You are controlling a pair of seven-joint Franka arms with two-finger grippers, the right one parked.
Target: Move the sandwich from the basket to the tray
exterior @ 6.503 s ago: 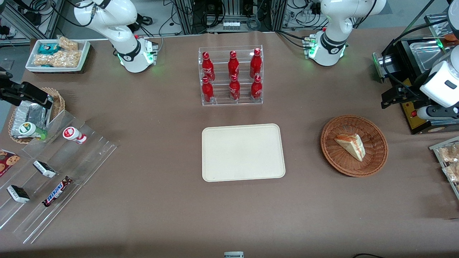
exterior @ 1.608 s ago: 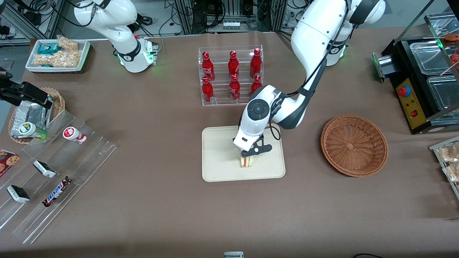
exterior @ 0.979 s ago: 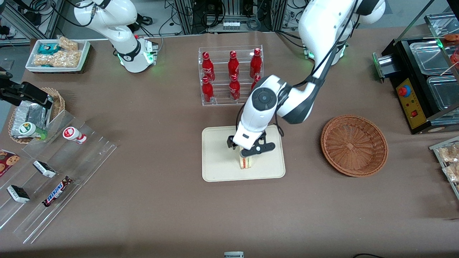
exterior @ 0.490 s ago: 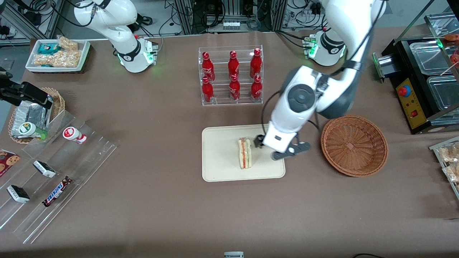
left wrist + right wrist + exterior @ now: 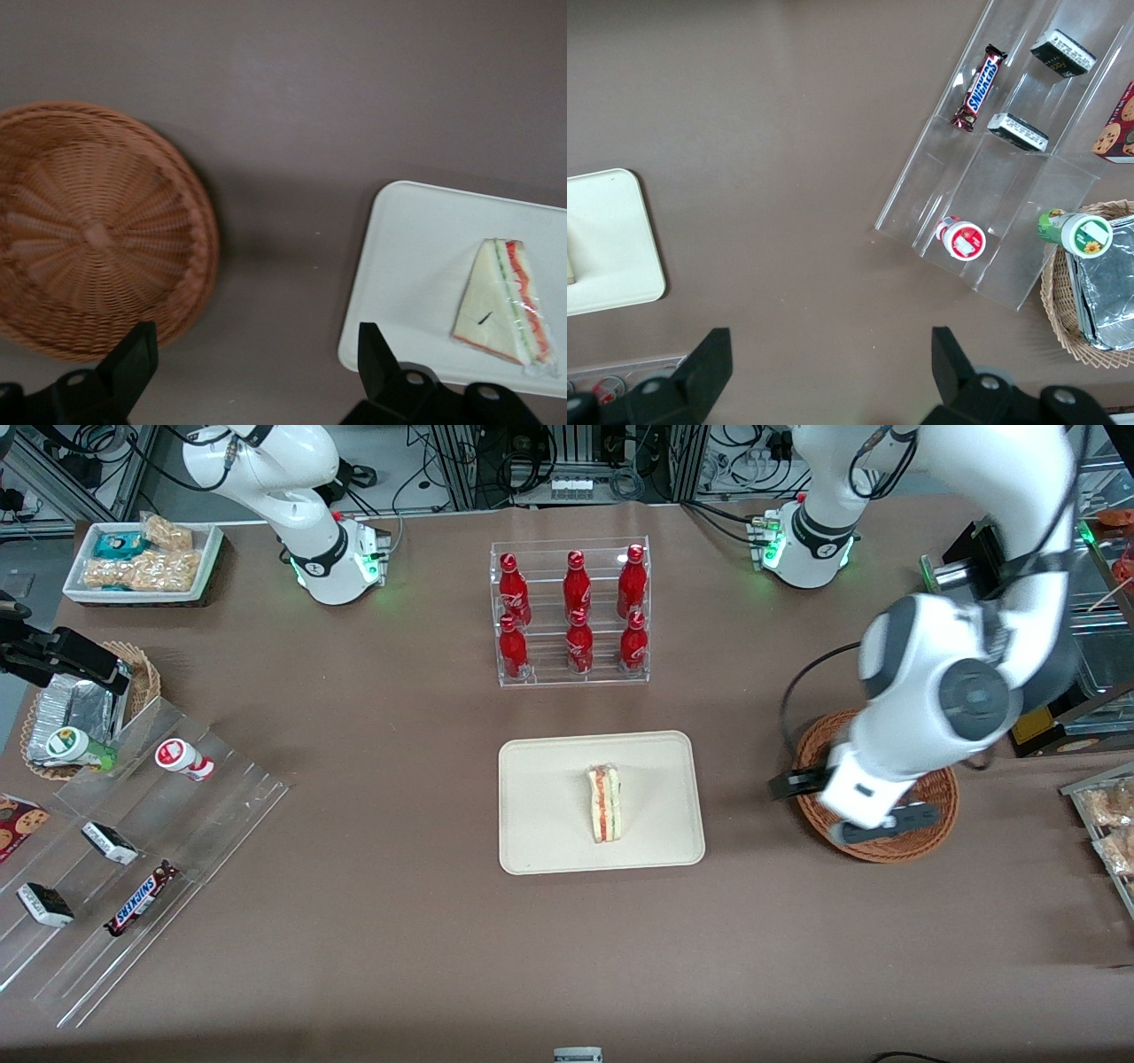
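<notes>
The sandwich (image 5: 604, 803) stands on its edge on the cream tray (image 5: 549, 797), red and green filling facing up. It also shows in the left wrist view (image 5: 505, 301) on the tray (image 5: 416, 266). The wicker basket (image 5: 895, 853) holds nothing that I can see and is partly covered by the arm; the wrist view shows its bare inside (image 5: 89, 230). My left gripper (image 5: 837, 806) is open and empty, raised above the basket's rim nearest the tray. In the wrist view the gripper (image 5: 252, 372) frames bare table between basket and tray.
A clear rack of red bottles (image 5: 571, 615) stands farther from the camera than the tray. A stepped acrylic rack with snacks (image 5: 133, 850), a small foil-filled basket (image 5: 84, 708) and a white snack bin (image 5: 142, 562) lie toward the parked arm's end. A black machine (image 5: 1019, 700) stands beside the basket.
My gripper let go of the sandwich on the tray, opened, rose and swung away to above the basket. The sandwich stays standing on the tray.
</notes>
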